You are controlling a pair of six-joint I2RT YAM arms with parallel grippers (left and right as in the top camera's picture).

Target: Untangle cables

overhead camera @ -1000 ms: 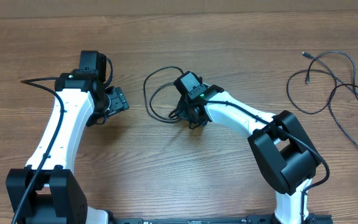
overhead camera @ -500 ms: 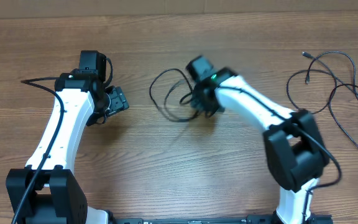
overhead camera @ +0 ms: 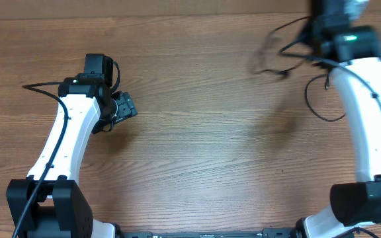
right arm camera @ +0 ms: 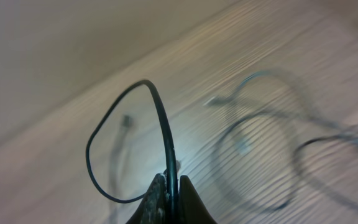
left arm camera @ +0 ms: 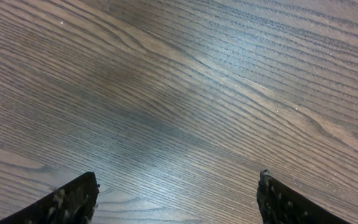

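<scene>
The step in hand looks like lifting one thin black plug-ended cable point(right arm camera: 166, 130) away: the right gripper point(right arm camera: 168, 186), upper right of the overhead frame, has its jaws pinched tight on it above the brown wooden table point(left arm camera: 179, 74). Next it needs laying among the other loose black cords point(overhead camera: 315, 111) at the right edge. The left gripper point(left arm camera: 176, 196), left of centre, has its jaws spread wide and holds nothing.

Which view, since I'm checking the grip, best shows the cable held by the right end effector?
The right wrist view: the cable rises in a crisp loop from the right end effector, pinched between its jaws. Overhead shows it only as a motion-blurred loop. The left wrist view shows only the table.
</scene>
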